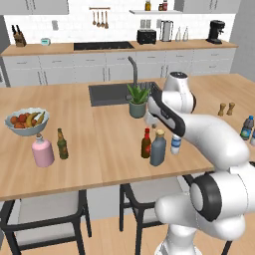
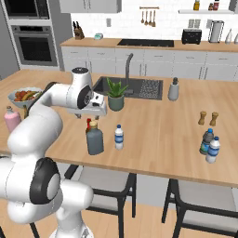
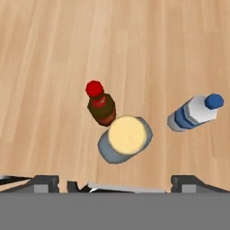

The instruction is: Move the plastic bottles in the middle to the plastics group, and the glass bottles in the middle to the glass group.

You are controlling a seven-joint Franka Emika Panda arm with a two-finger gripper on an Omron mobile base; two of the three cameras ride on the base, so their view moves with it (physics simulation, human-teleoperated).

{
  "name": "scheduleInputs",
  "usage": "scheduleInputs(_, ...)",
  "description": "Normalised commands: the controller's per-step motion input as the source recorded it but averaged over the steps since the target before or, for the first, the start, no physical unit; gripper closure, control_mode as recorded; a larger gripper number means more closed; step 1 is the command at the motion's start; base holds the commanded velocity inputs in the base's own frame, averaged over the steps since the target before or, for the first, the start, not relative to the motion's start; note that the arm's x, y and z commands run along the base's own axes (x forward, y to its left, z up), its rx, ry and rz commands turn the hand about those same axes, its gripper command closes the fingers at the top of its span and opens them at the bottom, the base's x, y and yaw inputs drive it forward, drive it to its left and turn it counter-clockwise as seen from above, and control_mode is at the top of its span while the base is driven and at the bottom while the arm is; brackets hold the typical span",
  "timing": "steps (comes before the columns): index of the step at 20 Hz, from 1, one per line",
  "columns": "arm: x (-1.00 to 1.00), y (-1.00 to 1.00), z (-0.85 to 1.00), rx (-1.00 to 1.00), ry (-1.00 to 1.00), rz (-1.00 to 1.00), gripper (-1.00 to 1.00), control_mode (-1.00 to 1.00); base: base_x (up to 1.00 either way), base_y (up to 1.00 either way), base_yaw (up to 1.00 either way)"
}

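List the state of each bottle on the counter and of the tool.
Grey-blue bottle: upright, corked.
Brown bottle: upright, red cap on.
Small plastic bottle: upright, capped.
Pink bottle: upright, capped.
Olive bottle: upright, capped.
Plastic pair: upright, capped.
Tool: open, above the middle bottles, holding nothing.

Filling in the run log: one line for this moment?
phase: hovering above middle bottles | gripper: open, empty | below: grey-blue bottle, brown red-capped bottle, small plastic bottle | all upright on counter

No legible text, brand, number or sign is found. Blue labels are seen on the small plastic bottle [image 2: 119, 136] and on the pair of plastic bottles [image 2: 209, 146] — plain colour bands, no characters resolved.
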Motion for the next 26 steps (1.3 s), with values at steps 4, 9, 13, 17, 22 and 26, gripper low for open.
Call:
scheduleInputs(4, 0.09, 0.0, -0.28, 0.0, 0.0, 0.0, -1.0, -1.0, 0.0, 0.0, 0.0)
scheduleInputs(9, 0.23, -0.04, -0.27, 0.0, 0.0, 0.0, -1.0, -1.0, 0.0, 0.0, 0.0)
scheduleInputs(13, 0.33, 0.0, -0.24, 0.0, 0.0, 0.0, -1.0, -1.0, 0.0, 0.0, 0.0)
scheduleInputs(17, 0.34, 0.0, -0.18, 0.0, 0.01, 0.0, -1.0, -1.0, 0.0, 0.0, 0.0)
scheduleInputs(22, 0.06, -0.02, -0.07, 0.0, 0.0, 0.0, -1.0, -1.0, 0.0, 0.0, 0.0)
scheduleInputs(26, -0.05, -0.12, -0.02, 0.0, 0.0, 0.0, -1.0, -1.0, 0.0, 0.0, 0.0)
